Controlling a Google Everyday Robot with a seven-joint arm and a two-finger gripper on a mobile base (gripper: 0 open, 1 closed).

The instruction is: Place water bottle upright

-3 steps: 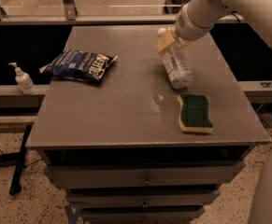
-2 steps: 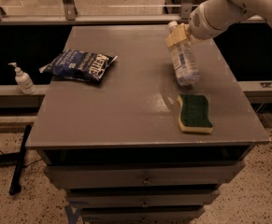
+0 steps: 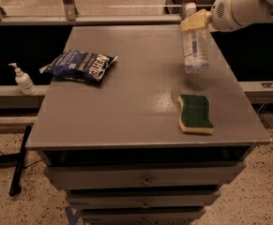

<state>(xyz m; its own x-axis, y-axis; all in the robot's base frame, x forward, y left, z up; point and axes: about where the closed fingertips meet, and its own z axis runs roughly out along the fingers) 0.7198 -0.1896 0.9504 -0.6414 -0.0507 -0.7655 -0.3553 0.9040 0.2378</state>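
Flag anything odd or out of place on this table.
Only the water bottle: the gripper holds it by the neck at the far right of the table, nearly upright, its base seemingly off the surface. The sponge and chip bag lie flat, nothing spilled.

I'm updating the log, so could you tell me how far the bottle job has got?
Done: the gripper has the water bottle clamped near its neck, cap up, almost vertical. In hand: it hangs seemingly just above the table, beyond the sponge. Left: set its base down and release.
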